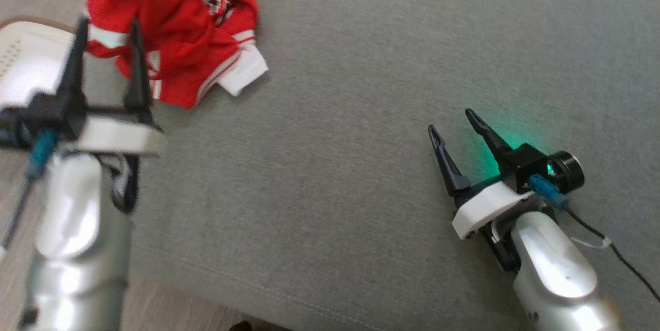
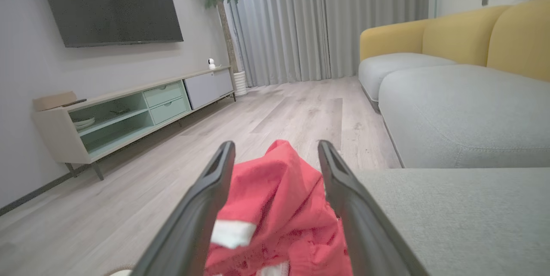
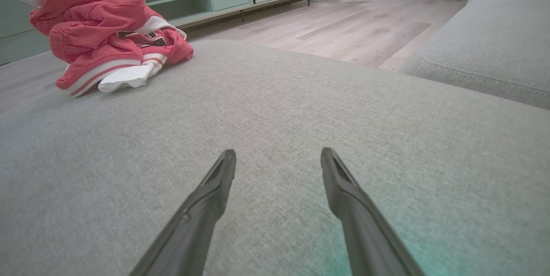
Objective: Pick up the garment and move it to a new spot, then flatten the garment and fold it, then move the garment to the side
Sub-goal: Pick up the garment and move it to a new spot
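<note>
Two claws are being shown in the head view over a grey cushion (image 1: pixel 361 63). The left claw (image 1: pixel 109 24) is being held spread at the cushion's left edge, with its fingers framing the near side of the garment (image 1: pixel 175 37). The garment is lying crumpled at the far left corner. Its long axis is running from upper left to lower right, and a white-trimmed end is pointing toward the cushion's middle. The right claw (image 1: pixel 449 120) is being held spread low over the right part, well apart from the garment, with wide bare cushion between them.

In the left wrist view, the garment (image 2: pixel 275 198) is being framed between the parted fingers of the left claw (image 2: pixel 276 145); whether they are touching it cannot be told. Open floor (image 2: pixel 279 112) is being shown beyond the cushion's edge, with a yellow sofa (image 2: pixel 429 35) farther off.

In the right wrist view, the right claw (image 3: pixel 278 152) is being held parted over bare cushion. The garment (image 3: pixel 99 31) is being shown at the far left by the cushion's edge, its white end lying nearest the claw.
</note>
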